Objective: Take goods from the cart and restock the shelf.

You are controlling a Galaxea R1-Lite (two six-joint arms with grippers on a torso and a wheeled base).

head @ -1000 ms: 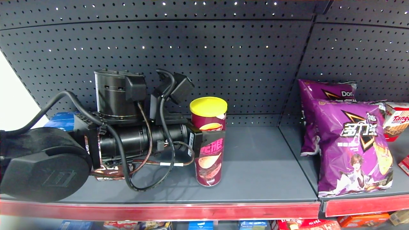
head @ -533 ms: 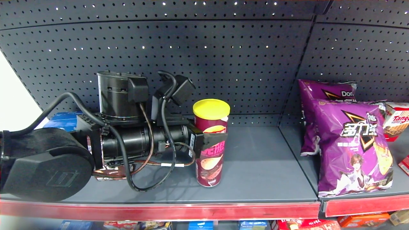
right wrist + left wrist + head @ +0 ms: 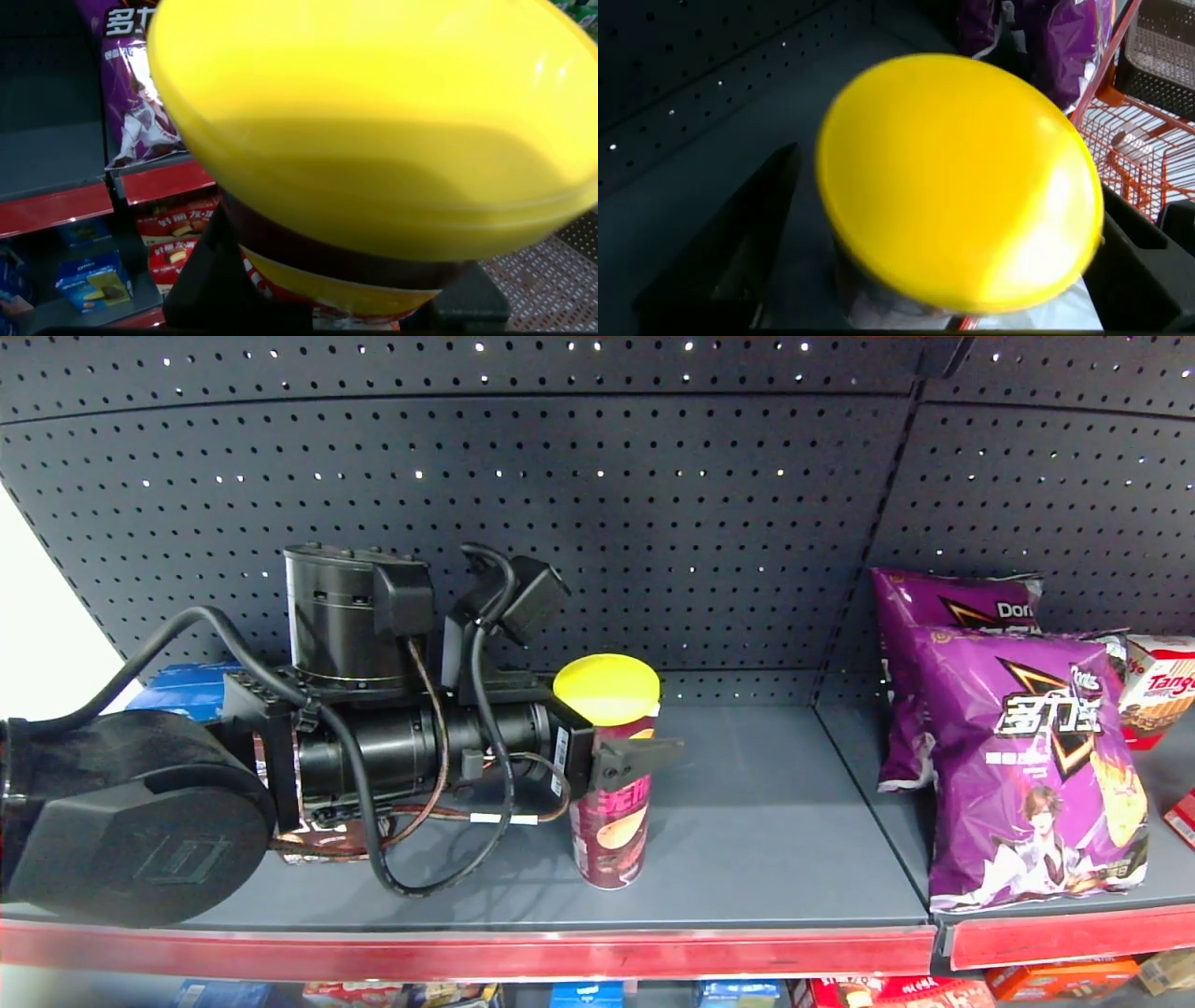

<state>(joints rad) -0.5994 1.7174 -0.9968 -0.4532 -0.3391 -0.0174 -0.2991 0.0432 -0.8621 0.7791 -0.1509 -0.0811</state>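
Jaws of the left gripper [image 3: 644, 747] are spread around the chips can [image 3: 609, 803] on the shelf [image 3: 766, 821], purple bags [image 3: 1027, 775] at its 3 o'clock. Right gripper [image 3: 341, 294] pinches a second can [image 3: 374, 121], not yet shelved.

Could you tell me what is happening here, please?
The left gripper is at the shelf, its jaws loosely open around a yellow-lidded can that stands on the shelf, leaning a little. The right gripper holds a second can out in front of the shelf.

Yellow-lidded maroon can [image 3: 611, 821], purple bags [image 3: 1027, 775], red-edged grey shelf [image 3: 766, 821], possibly blue box [image 3: 182, 686].
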